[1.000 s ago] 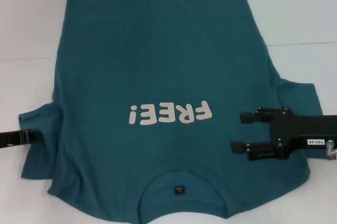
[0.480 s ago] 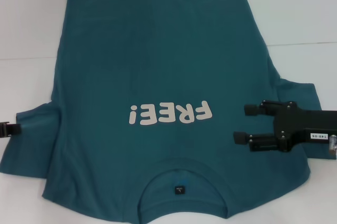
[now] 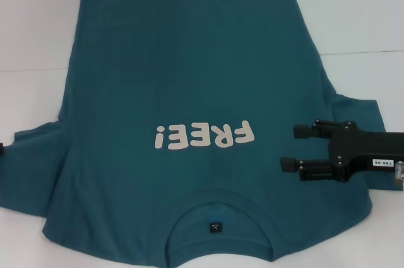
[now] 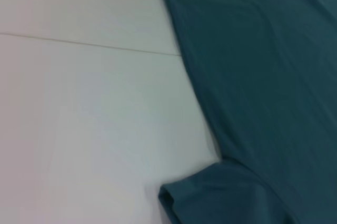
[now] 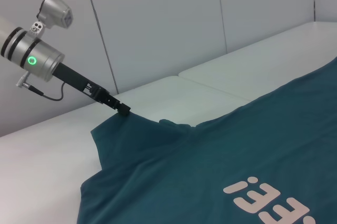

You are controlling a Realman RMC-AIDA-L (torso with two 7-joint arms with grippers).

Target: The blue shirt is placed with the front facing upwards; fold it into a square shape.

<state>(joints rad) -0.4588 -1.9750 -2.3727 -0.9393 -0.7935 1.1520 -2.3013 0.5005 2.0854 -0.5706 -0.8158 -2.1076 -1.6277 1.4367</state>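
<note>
Head view shows the blue shirt (image 3: 189,123) lying front-up and flat on the white table (image 3: 31,22), collar nearest the robot. The right tool (image 3: 290,147) hovers open over the shirt beside the lettering (image 3: 203,135). In the right wrist view the left tool (image 5: 124,110) pinches the sleeve's edge (image 5: 113,126), lifting it. That shallow grip could slip, or drag the whole shirt askew.

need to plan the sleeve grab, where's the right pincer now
In the head view the right pincer hangs open over the blue shirt, on the robot's right, beside the "FREE!" lettering.
</note>
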